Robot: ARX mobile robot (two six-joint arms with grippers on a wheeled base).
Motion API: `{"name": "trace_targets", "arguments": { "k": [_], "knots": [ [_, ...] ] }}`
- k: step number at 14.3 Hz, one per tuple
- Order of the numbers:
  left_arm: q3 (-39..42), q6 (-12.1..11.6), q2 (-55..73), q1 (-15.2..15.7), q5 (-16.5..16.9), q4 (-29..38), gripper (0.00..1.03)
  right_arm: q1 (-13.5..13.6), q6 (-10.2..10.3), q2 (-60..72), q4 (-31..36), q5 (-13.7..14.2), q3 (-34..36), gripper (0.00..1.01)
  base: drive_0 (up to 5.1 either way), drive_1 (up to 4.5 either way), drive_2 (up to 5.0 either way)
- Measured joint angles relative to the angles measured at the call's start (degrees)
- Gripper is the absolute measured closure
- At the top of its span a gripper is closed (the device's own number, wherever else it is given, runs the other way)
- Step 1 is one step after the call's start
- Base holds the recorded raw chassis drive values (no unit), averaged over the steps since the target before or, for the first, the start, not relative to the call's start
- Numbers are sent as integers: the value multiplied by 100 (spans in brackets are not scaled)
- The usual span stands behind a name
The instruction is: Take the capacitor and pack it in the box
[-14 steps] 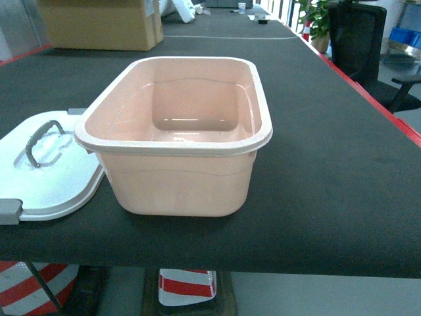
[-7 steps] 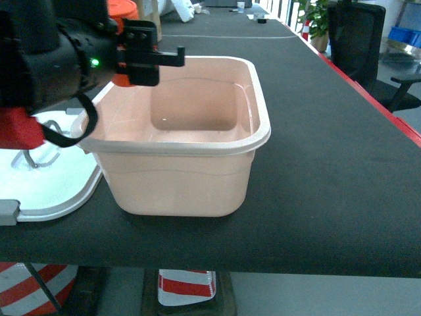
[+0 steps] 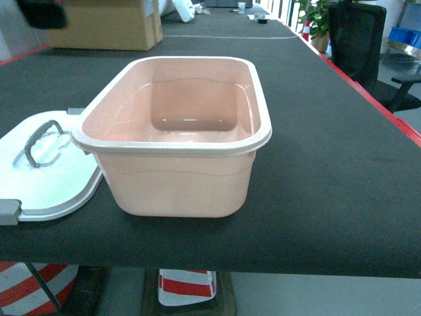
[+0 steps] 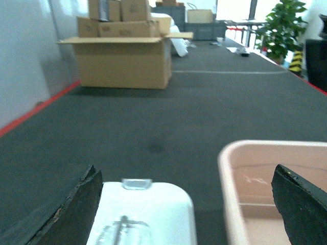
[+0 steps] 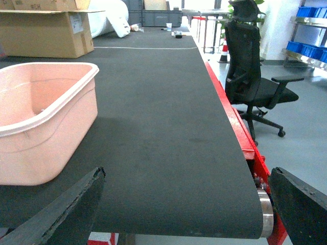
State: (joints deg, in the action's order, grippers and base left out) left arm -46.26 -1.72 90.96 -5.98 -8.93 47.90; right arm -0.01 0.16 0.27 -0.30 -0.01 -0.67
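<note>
Box: pale pink tub, white rim, sits upright on the dark counter near its front edge, a little left of centre in the head view. Open top; the inside shows only bare pink walls and floor. No capacitor can be made out in any view.

Lid: white, lies flat on the counter just beside the box on its left, a little short of the front edge. Grey handle on top, grey latch at the near corner.

Left hand: both fingers frame the bottom of the left wrist view, spread wide apart, nothing between them. It hangs above the gap between lid and box, with the lid's far edge below on one side and the box rim on the other. In the head view only a dark blurred shape at the top left corner, likely part of this arm.

Right hand: fingers also wide apart, holding nothing, over the counter's front edge to the right of the box, well apart from it.

Surroundings: brown cardboard carton at the far left of the counter; black office chair on the floor beyond the counter's red-edged right side; potted plant far back; red-and-white striped barrier under the counter.
</note>
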Motion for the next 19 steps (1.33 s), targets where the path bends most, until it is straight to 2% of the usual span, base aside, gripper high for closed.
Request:
{"name": "trace_targets", "arguments": {
  "k": [2, 3, 4, 6, 8, 10, 13, 14, 19],
  "knots": [
    [216, -186, 63, 990, 435, 374, 5, 0, 0, 0, 0, 0, 0, 3, 0, 0, 0],
    [199, -205, 551, 1370, 717, 446, 5, 0, 0, 0, 0, 0, 0, 3, 0, 0, 0],
    [76, -227, 1080, 1486, 905, 448, 5, 0, -2, 0, 0, 0, 0, 3, 0, 0, 0],
    [-509, -337, 2035, 1491, 1115, 555, 5, 0, 0, 0, 0, 0, 0, 3, 0, 0, 0],
    [-1268, -487, 2992, 1421, 1172, 612, 5, 0, 0, 0, 0, 0, 0, 3, 0, 0, 0],
    [-1965, -474, 3901, 1405, 1069, 173, 5, 0, -2, 0, 0, 2, 0, 3, 0, 0, 0],
    [-2166, -407, 4448, 1394, 1045, 234, 5, 0, 0, 0, 2, 0, 0, 3, 0, 0, 0],
    [-2170, -387, 4529, 1392, 1058, 317, 9, 0, 0, 0, 0, 0, 0, 3, 0, 0, 0],
    [-2262, -369, 4627, 1397, 1200, 428, 64, 0, -2, 0, 0, 0, 0, 3, 0, 0, 0]
  ]
}}
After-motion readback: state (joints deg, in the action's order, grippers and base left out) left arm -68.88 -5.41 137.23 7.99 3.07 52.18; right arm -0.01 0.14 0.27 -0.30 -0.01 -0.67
